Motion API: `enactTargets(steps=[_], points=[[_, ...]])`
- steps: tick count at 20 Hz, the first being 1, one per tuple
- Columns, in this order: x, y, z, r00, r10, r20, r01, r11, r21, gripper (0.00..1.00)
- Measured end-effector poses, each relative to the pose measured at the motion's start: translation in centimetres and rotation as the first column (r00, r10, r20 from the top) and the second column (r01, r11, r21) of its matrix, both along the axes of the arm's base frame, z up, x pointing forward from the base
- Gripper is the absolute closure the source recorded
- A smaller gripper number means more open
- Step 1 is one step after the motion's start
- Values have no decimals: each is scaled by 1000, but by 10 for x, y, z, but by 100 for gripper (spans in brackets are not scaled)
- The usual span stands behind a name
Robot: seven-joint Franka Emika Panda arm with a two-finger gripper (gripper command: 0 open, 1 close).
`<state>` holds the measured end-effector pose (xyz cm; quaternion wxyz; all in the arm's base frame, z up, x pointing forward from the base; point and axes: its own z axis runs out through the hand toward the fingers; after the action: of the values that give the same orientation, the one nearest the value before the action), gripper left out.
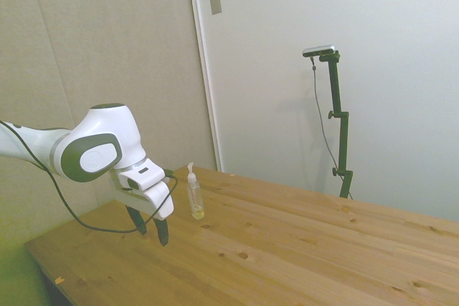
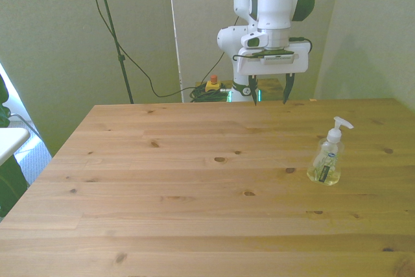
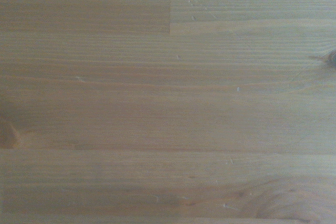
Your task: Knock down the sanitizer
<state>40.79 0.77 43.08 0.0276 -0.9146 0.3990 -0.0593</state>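
1. Sanitizer (image 2: 327,160): slim clear plastic bottle, white pump top, yellowish liquid at base; upright on the table (image 2: 181,186) toward the front view's right.
2. Gripper (image 2: 270,89): dark fingers spread apart, empty, well apart from the bottle.
3. Table: knotty pine planks; the wrist view shows only blurred wood grain (image 3: 168,103).
4. Front view alone: cables and a red-topped yellow button box (image 2: 213,83) on the floor behind.

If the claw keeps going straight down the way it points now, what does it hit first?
Bare wooden table; the wrist view shows only planks beneath. The open claw would likely miss the upright sanitizer, which stands off to one side.

A robot lab: a white arm (image 2: 272,4) at a bare wooden table (image 2: 194,186), cables (image 2: 139,69) trailing along plain walls.
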Motion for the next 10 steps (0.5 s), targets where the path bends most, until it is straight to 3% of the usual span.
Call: enactTargets(steps=[5,10], points=[[7,11,1,1000,-5,0,5,1000,-5,0],[50,39,15,999,-40,20,40,999,-27,0]])
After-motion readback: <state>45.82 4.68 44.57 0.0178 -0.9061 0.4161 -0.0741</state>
